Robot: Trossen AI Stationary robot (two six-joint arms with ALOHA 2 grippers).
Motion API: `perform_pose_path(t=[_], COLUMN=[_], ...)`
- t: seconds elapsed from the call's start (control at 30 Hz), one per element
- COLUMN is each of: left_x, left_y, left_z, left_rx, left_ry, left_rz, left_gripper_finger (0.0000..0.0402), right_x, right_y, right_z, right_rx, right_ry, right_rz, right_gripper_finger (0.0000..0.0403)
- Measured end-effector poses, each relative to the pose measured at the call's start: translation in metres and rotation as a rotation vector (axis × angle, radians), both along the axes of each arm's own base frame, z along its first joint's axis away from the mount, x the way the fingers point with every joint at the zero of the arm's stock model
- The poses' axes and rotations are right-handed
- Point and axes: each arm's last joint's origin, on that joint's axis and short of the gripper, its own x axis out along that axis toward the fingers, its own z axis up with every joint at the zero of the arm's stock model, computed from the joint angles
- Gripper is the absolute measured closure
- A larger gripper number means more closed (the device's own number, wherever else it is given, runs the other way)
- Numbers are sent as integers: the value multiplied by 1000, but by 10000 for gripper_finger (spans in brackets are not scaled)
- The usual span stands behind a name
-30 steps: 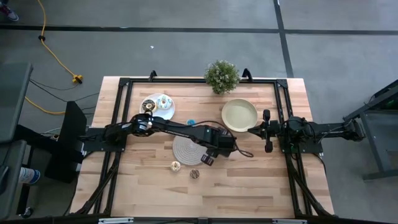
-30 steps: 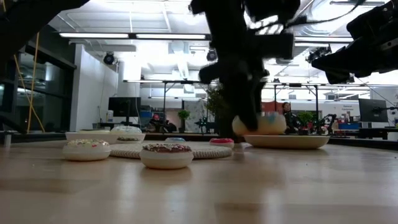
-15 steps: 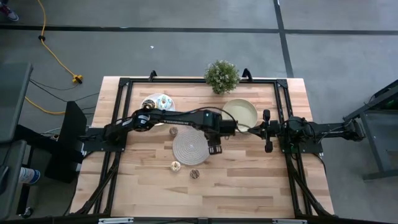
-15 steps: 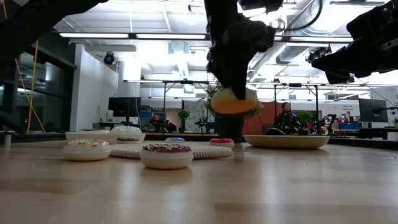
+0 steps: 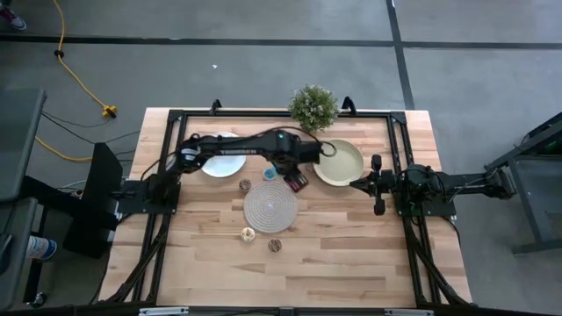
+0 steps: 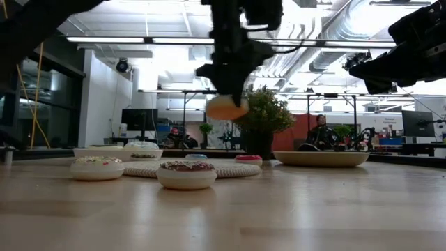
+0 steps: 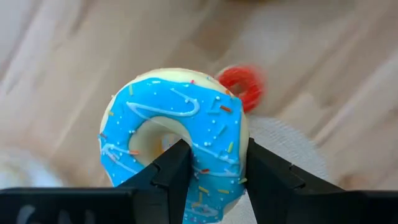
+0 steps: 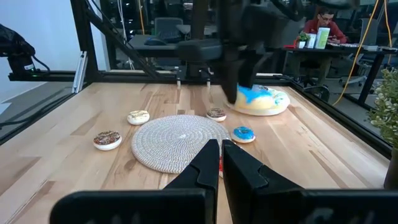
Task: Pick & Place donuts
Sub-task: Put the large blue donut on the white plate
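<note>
My left gripper (image 5: 295, 181) hangs high over the far rim of the woven mat (image 5: 270, 209), shut on a large blue-iced donut (image 7: 177, 134), whose tan underside (image 6: 226, 108) shows in the low view. A small red donut (image 7: 244, 87) lies on the table below it. More donuts rest flat on the wood: a brown one (image 5: 245, 185), a small blue one (image 5: 269, 174), a tan one (image 5: 248, 233) and a dark one (image 5: 275, 246). My right gripper (image 5: 358, 183) waits shut at the table's right, beside the cream-yellow plate (image 5: 338, 162). My left gripper pinches one side of the donut's ring (image 7: 214, 158) between its two fingers. One finger (image 7: 171, 171) stands at the hole and the other (image 7: 267, 177) on the outer rim. The fingers point steeply down. The donut is lifted clear, iced face toward the wrist.
A white plate (image 5: 213, 165) with donuts on it sits at the far left, partly under my left arm. A potted plant (image 5: 313, 107) stands at the far edge. Bare wood lies along the near edge and at the near right.
My left gripper has risen and swung from the mat's near right side toward the table's far edge, rolling about its pointing line. The blue donut went with it, from just above the table to high in the air.
</note>
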Motion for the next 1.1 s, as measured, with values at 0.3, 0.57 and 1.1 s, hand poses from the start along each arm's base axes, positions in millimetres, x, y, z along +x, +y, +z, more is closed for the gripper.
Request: perform_pose_path(t=[0.3, 0.57, 1.1], left_x=[-60, -104, -170], left_y=[14, 16, 17], left_z=[-8, -21, -47], left_rx=[-16, -21, -21], left_ry=[-50, -28, -76], left_rz=[172, 267, 370], left_gripper_finger=[269, 269, 269], right_x=[1, 1, 1], right_y=[0, 0, 0], right_z=[-1, -1, -1], right_rx=[0, 0, 0], right_ry=[13, 13, 13], right_rz=[1, 1, 0], right_gripper_finger=[391, 391, 391])
